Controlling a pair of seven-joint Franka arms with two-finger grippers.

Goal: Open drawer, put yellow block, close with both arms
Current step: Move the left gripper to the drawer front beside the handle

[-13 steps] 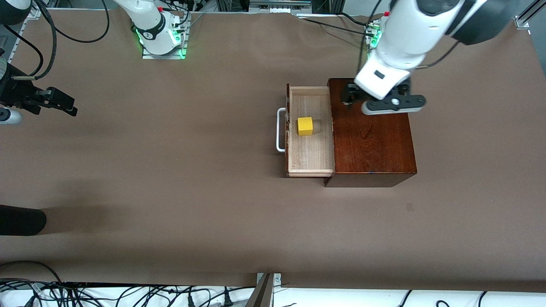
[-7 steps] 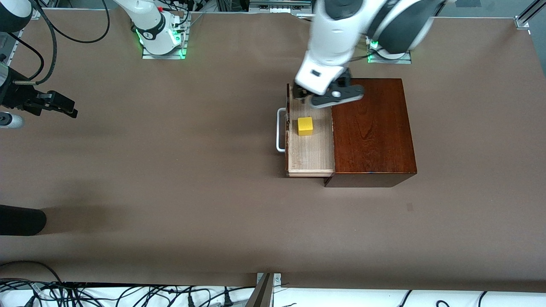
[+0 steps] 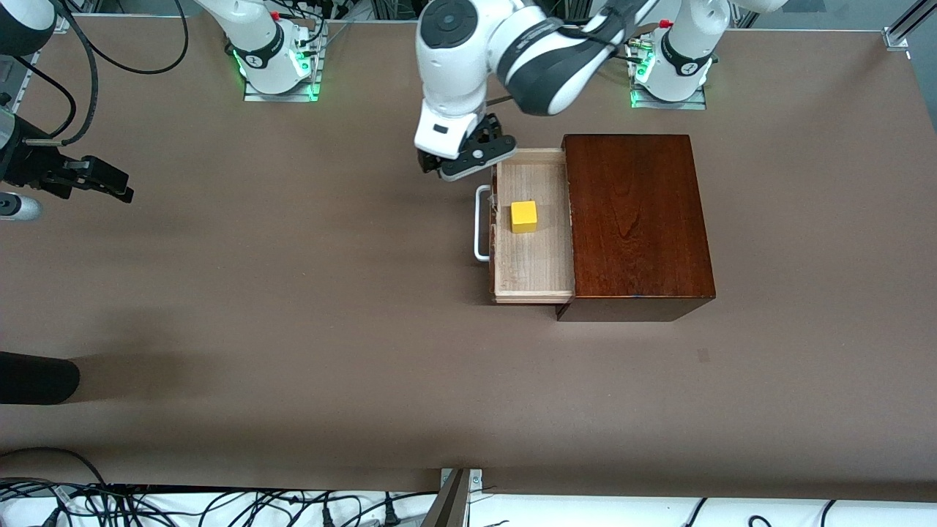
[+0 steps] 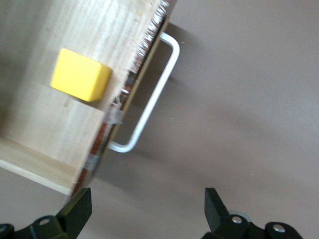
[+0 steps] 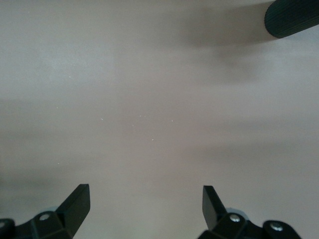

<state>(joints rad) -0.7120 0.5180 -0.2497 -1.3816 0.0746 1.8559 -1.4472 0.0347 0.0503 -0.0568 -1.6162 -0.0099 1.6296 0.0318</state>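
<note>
The small bright yellow block point(image 3: 523, 217) sits in the pale wood drawer point(image 3: 532, 278) — pulled out. The open, empty left claw point(image 3: 463, 162) hangs just past the drawer's front, near its long white handle point(image 3: 480, 223). The open right claw point(image 3: 99, 179) waits well apart — the left arm is nearer.

robotics lab, bolted arm bases point(image 3: 278, 69), cable tangle point(image 3: 219, 505)

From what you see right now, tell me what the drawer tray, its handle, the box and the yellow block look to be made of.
Drawer tray: pale unfinished wood, straight grain showing.
Handle: white, smooth bent rod, probably painted metal; plastic is possible.
Box: dark reddish wood or veneer, glossy varnish with visible grain.
Yellow block: matte, even yellow, softly rounded edges; painted wood or plastic, cannot tell which.
</note>
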